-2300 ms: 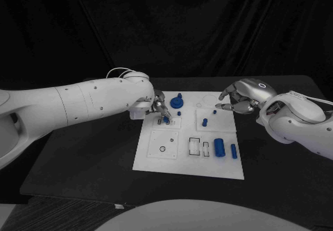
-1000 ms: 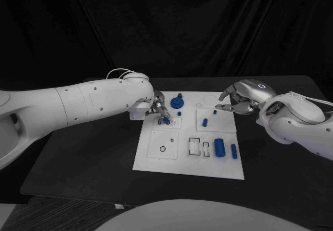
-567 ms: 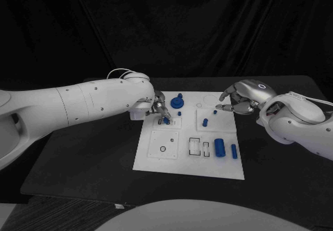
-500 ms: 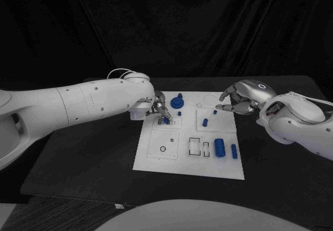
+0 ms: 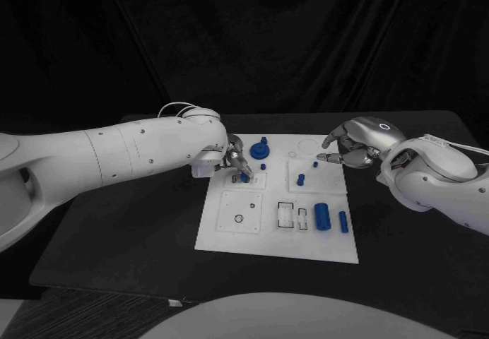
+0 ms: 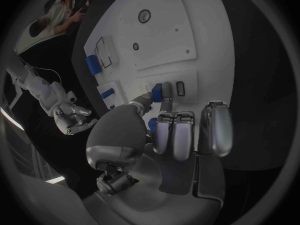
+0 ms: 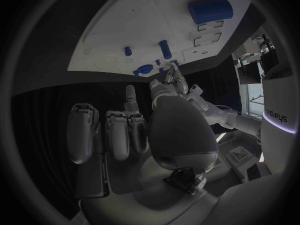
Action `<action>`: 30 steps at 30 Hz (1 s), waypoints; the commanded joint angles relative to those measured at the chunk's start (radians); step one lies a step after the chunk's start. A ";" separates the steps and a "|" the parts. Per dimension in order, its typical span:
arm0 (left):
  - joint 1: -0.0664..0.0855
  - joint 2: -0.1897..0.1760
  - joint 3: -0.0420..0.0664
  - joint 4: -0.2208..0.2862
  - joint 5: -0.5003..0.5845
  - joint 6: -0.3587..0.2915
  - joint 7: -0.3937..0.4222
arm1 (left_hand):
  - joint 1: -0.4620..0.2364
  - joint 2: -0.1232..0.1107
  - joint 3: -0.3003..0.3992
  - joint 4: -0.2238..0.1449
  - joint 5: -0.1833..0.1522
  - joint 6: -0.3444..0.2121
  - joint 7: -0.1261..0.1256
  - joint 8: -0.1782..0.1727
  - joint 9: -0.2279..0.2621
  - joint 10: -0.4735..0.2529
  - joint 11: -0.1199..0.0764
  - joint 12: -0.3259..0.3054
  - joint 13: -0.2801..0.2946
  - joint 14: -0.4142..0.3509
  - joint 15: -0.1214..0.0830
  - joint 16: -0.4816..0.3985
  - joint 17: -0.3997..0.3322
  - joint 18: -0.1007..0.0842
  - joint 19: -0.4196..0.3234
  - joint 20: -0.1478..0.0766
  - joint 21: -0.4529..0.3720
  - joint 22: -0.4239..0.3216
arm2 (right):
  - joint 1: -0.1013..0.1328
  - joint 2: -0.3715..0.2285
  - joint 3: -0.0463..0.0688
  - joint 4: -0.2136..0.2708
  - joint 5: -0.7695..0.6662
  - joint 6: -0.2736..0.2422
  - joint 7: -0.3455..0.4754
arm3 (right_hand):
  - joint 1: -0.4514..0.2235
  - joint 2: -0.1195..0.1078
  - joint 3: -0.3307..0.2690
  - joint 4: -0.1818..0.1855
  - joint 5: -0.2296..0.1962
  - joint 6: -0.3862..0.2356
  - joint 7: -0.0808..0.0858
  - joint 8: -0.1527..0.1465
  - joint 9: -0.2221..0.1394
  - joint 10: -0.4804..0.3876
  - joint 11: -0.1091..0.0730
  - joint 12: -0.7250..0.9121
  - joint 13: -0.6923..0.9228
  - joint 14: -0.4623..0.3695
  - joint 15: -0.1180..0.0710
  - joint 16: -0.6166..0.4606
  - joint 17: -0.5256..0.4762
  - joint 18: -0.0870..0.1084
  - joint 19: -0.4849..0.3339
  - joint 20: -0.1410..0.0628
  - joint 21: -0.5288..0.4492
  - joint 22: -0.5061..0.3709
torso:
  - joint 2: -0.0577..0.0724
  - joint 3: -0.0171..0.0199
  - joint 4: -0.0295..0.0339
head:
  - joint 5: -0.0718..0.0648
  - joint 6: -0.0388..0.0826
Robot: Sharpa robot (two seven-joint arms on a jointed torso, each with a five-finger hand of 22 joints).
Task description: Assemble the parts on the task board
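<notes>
We see the left hand over the board's ten o'clock corner, thumb and a finger pinching a small blue peg at a rectangular slot. The right hand hovers off the two o'clock corner, fingers curled in, holding nothing. On the smooth white board lie a blue cylinder, a slim pin and a round gear. The tabletop is matte black.

The left hand covers most of a small blue part on the task board, so its shape cannot be told. The right hand holds nothing in its curled fingers.
</notes>
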 commanded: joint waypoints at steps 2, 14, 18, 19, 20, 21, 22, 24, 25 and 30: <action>-0.005 0.003 -0.001 0.001 0.003 0.004 0.015 | -0.005 0.003 0.067 -0.010 -0.013 -0.002 -0.005 -0.010 0.009 0.108 -0.005 0.022 0.272 0.114 -0.004 0.018 0.278 0.017 -0.006 -0.003 -0.008 0.083 | -0.002 -0.001 0.001 0.001 -0.006 0.002 -0.020 | 0.014 0.008 0.032 -0.002 0.011 -0.001 0.002 -0.007 0.002 0.094 0.007 0.017 0.264 0.102 0.005 0.011 0.260 0.002 0.023 0.003 -0.006 0.222 | 0.000 -0.0001 0.0004 | 0.001 0.000; -0.006 0.004 -0.001 0.001 0.003 -0.006 0.020 | -0.004 0.006 0.068 -0.008 -0.014 -0.003 -0.005 -0.011 0.009 0.108 -0.005 0.022 0.272 0.114 -0.004 0.018 0.278 0.017 -0.006 -0.002 -0.009 0.083 | -0.003 -0.001 0.001 0.000 -0.006 0.003 -0.022 | 0.014 0.008 0.032 -0.002 0.012 -0.002 0.003 -0.008 0.001 0.094 0.007 0.017 0.264 0.102 0.005 0.010 0.258 0.002 0.023 0.003 -0.007 0.222 | 0.000 -0.0002 0.0004 | 0.002 0.000; -0.006 0.005 -0.001 0.000 0.003 -0.007 0.020 | -0.004 0.006 0.068 -0.008 -0.014 -0.003 -0.005 -0.011 0.009 0.108 -0.005 0.022 0.272 0.114 -0.004 0.018 0.278 0.017 -0.006 -0.002 -0.009 0.083 | -0.003 -0.001 0.001 0.000 -0.006 0.003 -0.023 | 0.014 0.008 0.032 -0.002 0.012 -0.002 0.003 -0.008 0.001 0.094 0.007 0.017 0.264 0.102 0.005 0.010 0.258 0.002 0.023 0.003 -0.007 0.222 | 0.000 -0.0002 0.0004 | 0.001 0.000; -0.006 0.005 -0.001 0.000 0.003 -0.008 0.020 | -0.004 0.007 0.068 -0.008 -0.014 -0.003 -0.005 -0.011 0.009 0.108 -0.005 0.022 0.272 0.114 -0.004 0.018 0.278 0.017 -0.006 -0.002 -0.009 0.083 | -0.003 -0.001 0.001 0.000 -0.006 0.003 -0.023 | 0.015 0.009 0.032 -0.003 0.012 -0.003 0.003 -0.008 0.001 0.094 0.007 0.017 0.264 0.101 0.005 0.009 0.257 0.002 0.022 0.003 -0.009 0.221 | 0.000 -0.0001 0.0002 | 0.002 0.000; -0.006 0.006 -0.001 0.000 0.003 -0.008 0.020 | -0.004 0.007 0.068 -0.008 -0.014 -0.003 -0.005 -0.011 0.009 0.108 -0.005 0.022 0.272 0.114 -0.004 0.018 0.278 0.017 -0.006 -0.002 -0.009 0.083 | -0.003 0.000 0.001 0.000 -0.006 0.003 -0.023 | 0.015 0.009 0.032 -0.003 0.012 -0.003 0.003 -0.008 0.001 0.094 0.007 0.017 0.264 0.101 0.005 0.009 0.257 0.002 0.022 0.003 -0.009 0.221 | 0.000 -0.0001 0.0002 | 0.002 0.000; -0.006 0.006 -0.001 0.000 0.003 -0.009 0.021 | -0.004 0.007 0.068 -0.008 -0.014 -0.003 -0.005 -0.011 0.009 0.108 -0.005 0.022 0.272 0.114 -0.004 0.018 0.278 0.017 -0.006 -0.002 -0.009 0.083 | -0.003 0.000 0.001 0.000 -0.006 0.004 -0.023 | 0.015 0.009 0.032 -0.003 0.012 -0.003 0.003 -0.008 0.001 0.094 0.007 0.017 0.264 0.101 0.005 0.009 0.257 0.002 0.022 0.003 -0.009 0.221 | 0.000 0.0000 0.0004 | 0.003 0.000; -0.007 0.006 -0.001 0.000 0.003 -0.010 0.021 | -0.004 0.007 0.068 -0.008 -0.014 -0.003 -0.005 -0.011 0.009 0.108 -0.005 0.022 0.272 0.114 -0.004 0.018 0.278 0.017 -0.006 -0.002 -0.009 0.083 | -0.003 0.000 0.001 0.000 -0.006 0.004 -0.023 | 0.015 0.009 0.032 -0.003 0.012 -0.003 0.003 -0.008 0.001 0.094 0.007 0.017 0.264 0.101 0.005 0.009 0.257 0.002 0.022 0.003 -0.009 0.221 | 0.000 0.0001 0.0006 | 0.002 0.000; -0.007 0.007 -0.001 0.000 0.003 -0.011 0.021 | -0.004 0.007 0.068 -0.008 -0.014 -0.003 -0.005 -0.011 0.009 0.108 -0.005 0.022 0.272 0.114 -0.004 0.018 0.278 0.017 -0.006 -0.002 -0.009 0.083 | -0.003 0.000 0.001 0.000 -0.006 0.004 -0.023 | 0.015 0.009 0.032 -0.003 0.012 -0.003 0.003 -0.008 0.001 0.094 0.007 0.017 0.264 0.101 0.005 0.009 0.257 0.002 0.022 0.003 -0.009 0.221 | 0.000 0.0002 0.0005 | 0.002 0.000; -0.007 0.007 0.000 -0.001 0.003 -0.013 0.021 | -0.004 0.007 0.068 -0.008 -0.014 -0.003 -0.005 -0.011 0.009 0.108 -0.005 0.022 0.272 0.114 -0.004 0.018 0.278 0.017 -0.006 -0.002 -0.009 0.083 | -0.003 0.000 0.001 0.000 -0.006 0.004 -0.023 | 0.015 0.009 0.032 -0.003 0.012 -0.003 0.003 -0.008 0.001 0.094 0.007 0.017 0.264 0.101 0.005 0.009 0.257 0.002 0.022 0.003 -0.009 0.221 | 0.000 0.0002 0.0005 | 0.002 0.000; -0.007 0.007 0.000 -0.003 0.003 -0.027 0.025 | -0.004 0.007 0.068 -0.008 -0.014 -0.003 -0.005 -0.011 0.009 0.108 -0.005 0.022 0.272 0.113 -0.004 0.016 0.276 0.017 -0.006 -0.002 -0.009 0.083 | -0.003 -0.001 0.001 0.000 -0.006 0.004 -0.024 | 0.015 0.009 0.032 -0.003 0.012 -0.003 0.003 -0.008 0.001 0.094 0.007 0.017 0.264 0.101 0.005 0.009 0.257 0.002 0.022 0.003 -0.009 0.221 | 0.000 -0.0001 0.0003 | 0.001 0.000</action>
